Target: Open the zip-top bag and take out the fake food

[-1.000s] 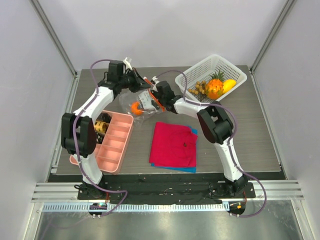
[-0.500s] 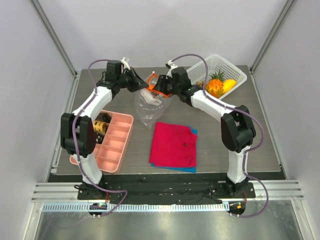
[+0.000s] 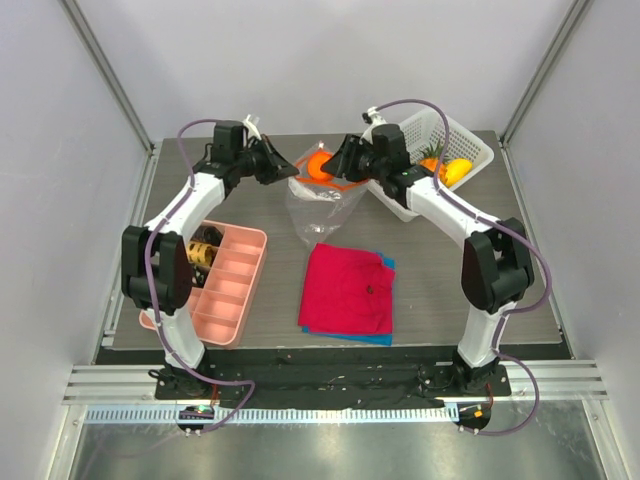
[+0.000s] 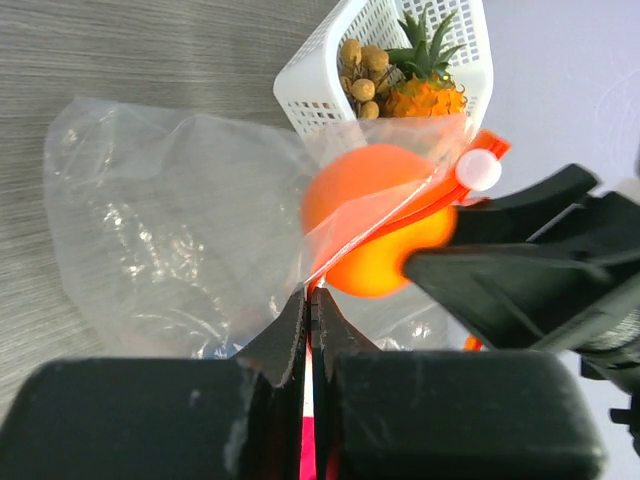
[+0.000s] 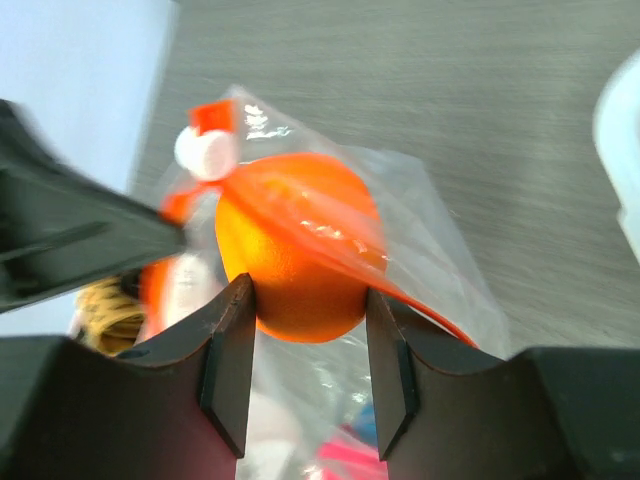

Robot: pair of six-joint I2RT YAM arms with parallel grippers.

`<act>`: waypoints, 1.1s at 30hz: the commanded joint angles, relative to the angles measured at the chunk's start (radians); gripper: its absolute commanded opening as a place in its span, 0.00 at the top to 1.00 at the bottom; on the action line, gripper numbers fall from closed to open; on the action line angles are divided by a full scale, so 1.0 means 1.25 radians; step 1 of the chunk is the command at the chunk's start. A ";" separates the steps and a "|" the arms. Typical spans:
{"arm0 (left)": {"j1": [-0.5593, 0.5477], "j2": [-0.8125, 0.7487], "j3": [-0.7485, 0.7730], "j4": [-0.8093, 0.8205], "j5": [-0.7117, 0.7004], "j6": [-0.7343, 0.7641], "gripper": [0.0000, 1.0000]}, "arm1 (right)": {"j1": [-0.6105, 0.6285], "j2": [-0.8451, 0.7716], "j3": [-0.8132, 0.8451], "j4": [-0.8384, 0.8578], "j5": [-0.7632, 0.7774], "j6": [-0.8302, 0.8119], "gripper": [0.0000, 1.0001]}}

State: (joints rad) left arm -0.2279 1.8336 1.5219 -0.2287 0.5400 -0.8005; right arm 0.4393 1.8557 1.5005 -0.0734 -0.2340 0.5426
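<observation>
Overhead: bag (image 3: 318, 205) hangs between left hand (image 3: 283, 172) and right hand (image 3: 337, 168), over the far middle of the desk (image 3: 450, 260); orange (image 3: 318, 164) at its mouth; white basket (image 3: 455, 135) far right; pink tray (image 3: 225, 285) near left; red cloth (image 3: 348, 290) at centre

Left wrist: left hand pinched tight on the bag's red zip edge; pineapple (image 4: 425, 95) in the basket

Right wrist: right hand clamped on the orange, one finger each side, zip strip draped across the fruit

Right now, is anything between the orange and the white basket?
Only the zip-top bag's own mouth: its zip strip lies across the orange held in the right gripper. Past that, the way to the white basket looks free.
</observation>
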 commanded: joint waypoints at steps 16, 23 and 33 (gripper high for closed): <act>0.002 -0.004 0.021 0.039 0.025 -0.008 1.00 | 0.055 -0.041 0.035 0.306 -0.315 0.231 0.99; 0.012 -0.004 0.026 0.041 0.017 -0.008 1.00 | 0.025 -0.012 0.147 0.401 -0.354 0.346 0.98; 0.036 0.019 0.111 0.016 -0.012 -0.005 1.00 | -0.134 -0.089 0.147 -0.133 -0.084 0.007 0.99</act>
State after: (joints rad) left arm -0.1921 1.8397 1.5635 -0.2298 0.5316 -0.8062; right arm 0.3580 1.8050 1.6978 0.0273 -0.5018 0.7311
